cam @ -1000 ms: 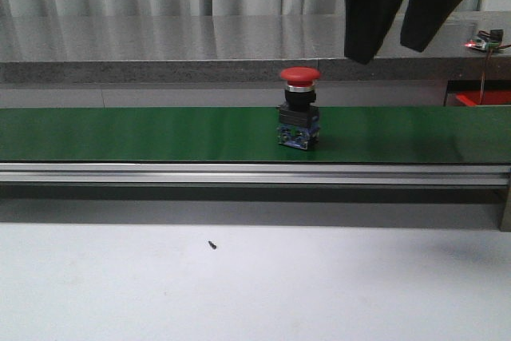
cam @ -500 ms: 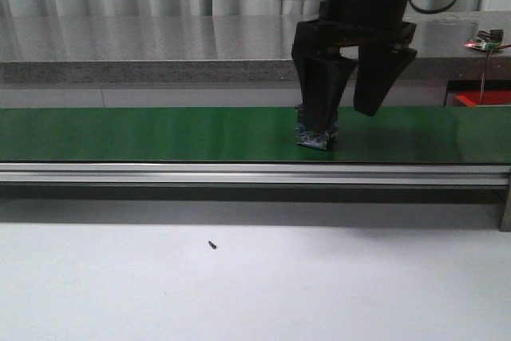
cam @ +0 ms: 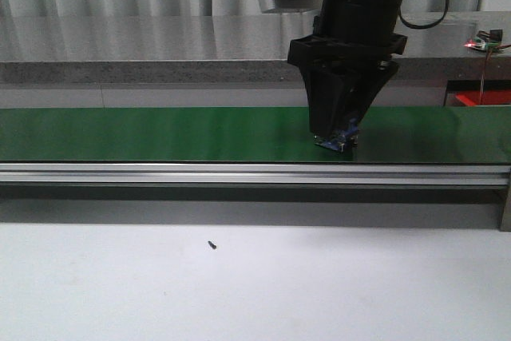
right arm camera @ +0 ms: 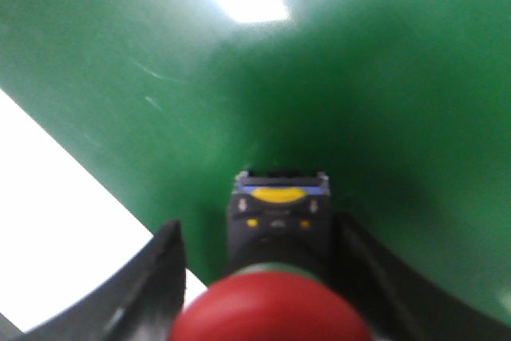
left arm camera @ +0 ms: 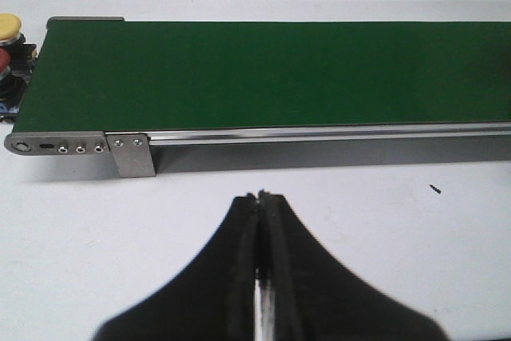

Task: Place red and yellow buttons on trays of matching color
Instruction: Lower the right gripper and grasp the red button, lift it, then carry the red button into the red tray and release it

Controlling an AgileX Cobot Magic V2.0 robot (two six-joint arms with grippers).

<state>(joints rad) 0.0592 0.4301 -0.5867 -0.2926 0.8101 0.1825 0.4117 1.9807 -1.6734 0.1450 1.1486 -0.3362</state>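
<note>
Scene: a green conveyor belt (cam: 160,133) runs across the front view, with a pale bench (cam: 255,285) in the foreground.
Red button: a red mushroom-head push button (right arm camera: 271,309) stands on the belt, right of centre in the front view; its dark switch body (right arm camera: 278,221) carries a blue and yellow strip.
Right hand: the right hand (cam: 337,137) is down over the button, and the front view shows its black fingers drawing together around the button, with only the blue base (cam: 339,144) showing at their tips. In the right wrist view a finger sits on either side of the switch body. I judge it is still closing on the button, not yet gripping it.
Left hand: the left hand (left arm camera: 261,269) hangs above the bench in front of the belt, fingers pressed together and holding nothing.
Other buttons: a yellow button (left arm camera: 9,25) and part of a red one sit just past the belt's end in the left wrist view.
Trays: a red object (cam: 483,99) shows at the far right edge; whether it is the red tray cannot be told.
Step in hand: securing the red button for lifting.
Doing it well: grip the boxy body below the cap, not the rounded cap, so it cannot slip. Squeeze evenly from both sides to keep it upright. Lift straight up before travelling sideways.
</note>
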